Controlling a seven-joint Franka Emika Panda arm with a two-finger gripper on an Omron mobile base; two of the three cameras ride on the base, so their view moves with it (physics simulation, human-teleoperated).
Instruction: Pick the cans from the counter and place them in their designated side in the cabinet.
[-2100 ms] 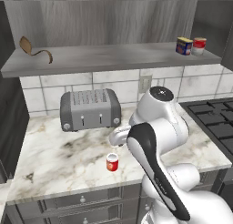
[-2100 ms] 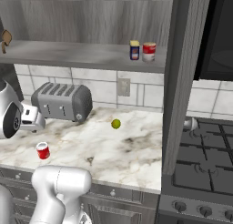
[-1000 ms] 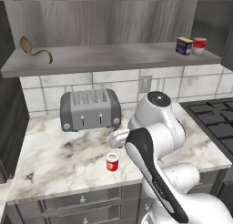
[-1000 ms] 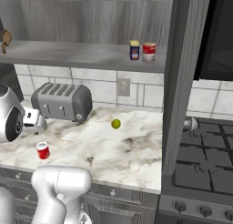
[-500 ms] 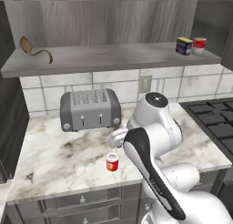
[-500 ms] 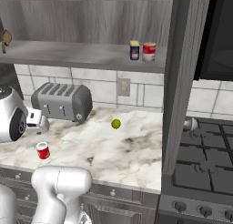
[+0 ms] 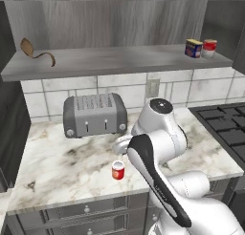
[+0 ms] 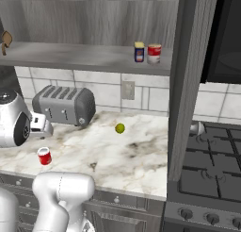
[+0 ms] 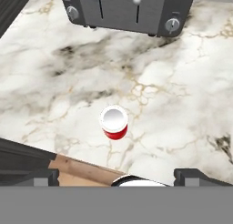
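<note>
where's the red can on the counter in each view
Left base view: red can at lower centre, near the counter's front edge, in front of the toaster.
Right base view: can at lower left, toaster behind it.
Hand view: can at centre, seen from above.
Shared landmark: the toaster.

A can (image 7: 117,170) stands on the counter (image 7: 57,167) before the toaster (image 7: 94,114).

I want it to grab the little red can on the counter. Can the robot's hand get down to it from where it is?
Probably yes. The gripper hangs open above the red can, which stands upright and alone on the counter. The toaster sits well behind it, so nothing seems to block a straight drop, though the hand looks a bit off-centre.
</note>
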